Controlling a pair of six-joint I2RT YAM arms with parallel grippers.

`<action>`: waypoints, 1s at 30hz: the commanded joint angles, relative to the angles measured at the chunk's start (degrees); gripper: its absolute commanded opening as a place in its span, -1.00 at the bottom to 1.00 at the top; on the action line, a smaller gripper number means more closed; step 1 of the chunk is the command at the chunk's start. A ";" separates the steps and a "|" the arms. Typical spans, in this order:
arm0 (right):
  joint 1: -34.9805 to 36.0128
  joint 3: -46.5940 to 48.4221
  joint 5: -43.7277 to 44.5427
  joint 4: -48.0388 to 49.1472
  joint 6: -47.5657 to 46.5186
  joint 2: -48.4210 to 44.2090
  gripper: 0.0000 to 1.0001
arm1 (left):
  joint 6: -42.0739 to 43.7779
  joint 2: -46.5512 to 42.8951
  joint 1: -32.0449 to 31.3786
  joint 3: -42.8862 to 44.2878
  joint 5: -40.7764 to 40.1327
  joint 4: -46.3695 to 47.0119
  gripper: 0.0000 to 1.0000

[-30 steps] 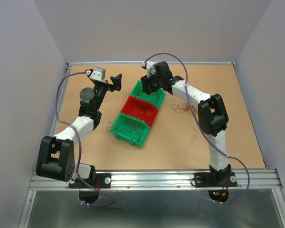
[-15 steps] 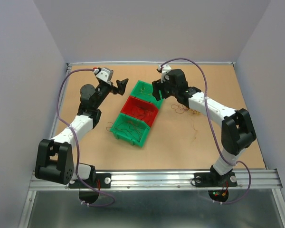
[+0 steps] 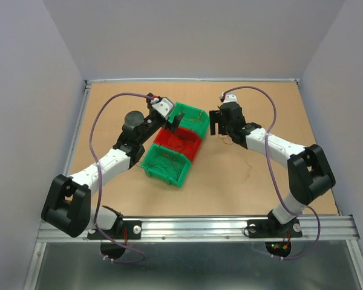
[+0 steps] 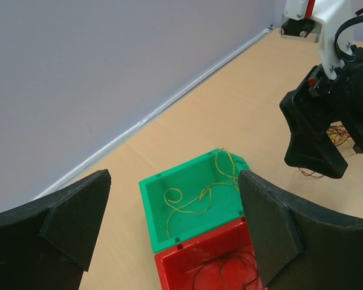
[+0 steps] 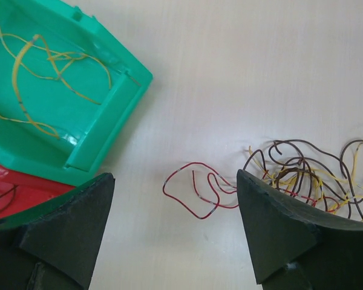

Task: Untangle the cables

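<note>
A clump of thin brown, yellow and red cables point(image 5: 308, 175) lies on the table right of the bins, and a loose red cable point(image 5: 199, 187) curls out of it. In the top view the clump point(image 3: 234, 139) is partly hidden by my right arm. My right gripper point(image 5: 175, 241) is open and empty, low over the red cable, which lies between its fingers. It also shows in the top view point(image 3: 216, 122). My left gripper point(image 4: 175, 241) is open and empty, above the far green bin and the red bin; in the top view it hangs over them point(image 3: 172, 121).
Three bins stand in a diagonal row: a far green bin point(image 3: 196, 115) with yellow wires point(image 4: 196, 196), a red bin point(image 3: 187, 148) with dark wires point(image 4: 230, 269), and a near green bin point(image 3: 163, 172) with dark wires. A clump of loose cables point(image 3: 249, 166) lies right of them. Walls surround the table.
My left gripper swung right from the far left of the table to above the bins. My right gripper moved off the far green bin, right to the cables.
</note>
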 commanded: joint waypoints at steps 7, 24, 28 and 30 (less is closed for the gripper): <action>-0.36 2.03 3.46 -1.97 -4.32 7.20 0.72 | 2.94 -2.20 -0.11 0.01 -2.17 1.97 0.98; 1.66 -5.69 -17.62 0.66 -6.43 -9.56 -0.99 | 9.52 -1.94 -3.80 -0.17 8.55 -3.30 0.98; 3.15 -10.61 -22.80 3.46 -5.03 -20.02 -0.99 | 11.99 -2.64 -5.82 -1.75 12.42 -3.65 0.98; 3.50 -13.33 -24.56 5.48 -4.06 -25.46 -0.99 | 12.08 -3.17 -6.18 -2.28 15.84 -3.57 0.98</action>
